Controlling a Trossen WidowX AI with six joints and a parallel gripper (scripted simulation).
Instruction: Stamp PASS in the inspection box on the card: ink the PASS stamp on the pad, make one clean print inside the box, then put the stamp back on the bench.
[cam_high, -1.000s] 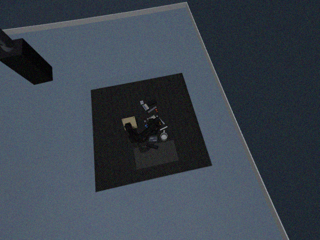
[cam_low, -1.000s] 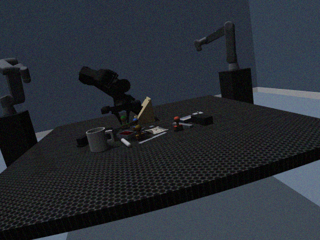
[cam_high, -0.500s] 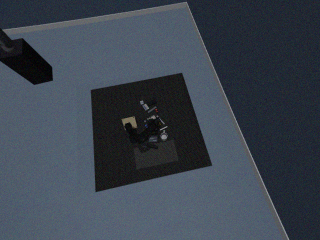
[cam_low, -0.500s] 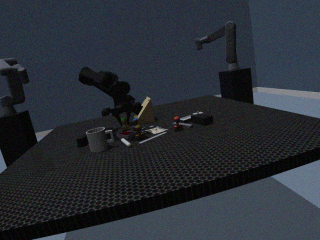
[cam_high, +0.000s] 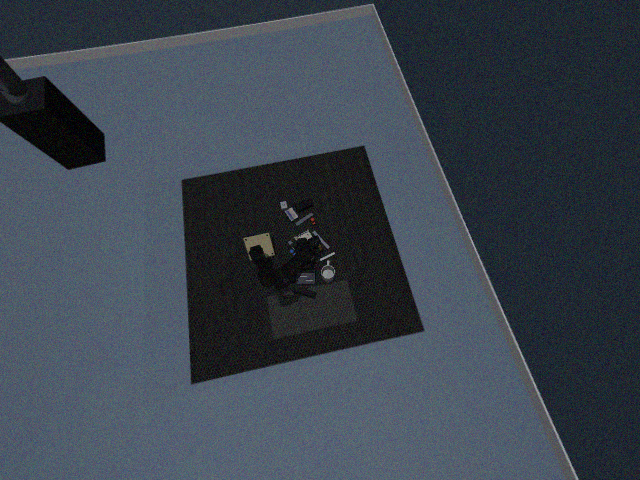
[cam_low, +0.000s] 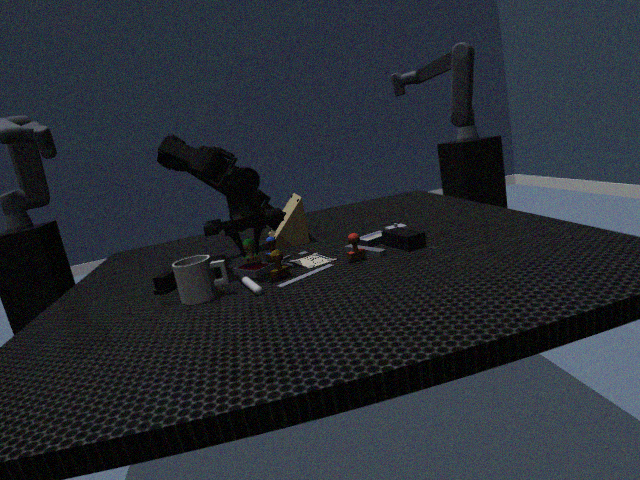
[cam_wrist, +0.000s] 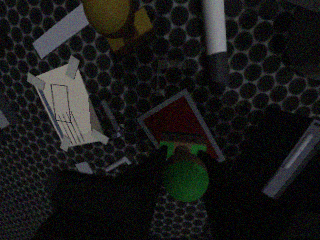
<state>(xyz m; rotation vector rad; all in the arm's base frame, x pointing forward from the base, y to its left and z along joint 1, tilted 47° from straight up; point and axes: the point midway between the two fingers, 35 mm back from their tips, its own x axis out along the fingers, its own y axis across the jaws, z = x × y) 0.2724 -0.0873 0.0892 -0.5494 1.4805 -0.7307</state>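
My gripper (cam_wrist: 182, 152) (cam_low: 249, 249) is shut on the green-knobbed stamp (cam_wrist: 186, 181) (cam_low: 248, 242) and holds it upright over the near part of the red ink pad (cam_wrist: 172, 116) (cam_low: 254, 267). The stamp's base hides part of the pad. Whether its face touches the ink, and what it reads, cannot be told. The white card (cam_wrist: 80, 100) (cam_low: 312, 260) lies taped down beside the pad, left of it in the wrist view. An outlined box (cam_wrist: 60, 85) and printed lines show on it; I make out no clear print in the box.
A yellow stamp (cam_wrist: 106, 15) (cam_low: 276, 254) and white marker (cam_wrist: 215, 30) (cam_low: 251, 284) stand or lie near the pad. A mug (cam_low: 192, 281) (cam_high: 327, 273) is beside the marker. A blue stamp (cam_low: 270, 240), red stamp (cam_low: 353, 237), tan wedge (cam_low: 294, 229) and black box (cam_low: 404, 239) are also around.
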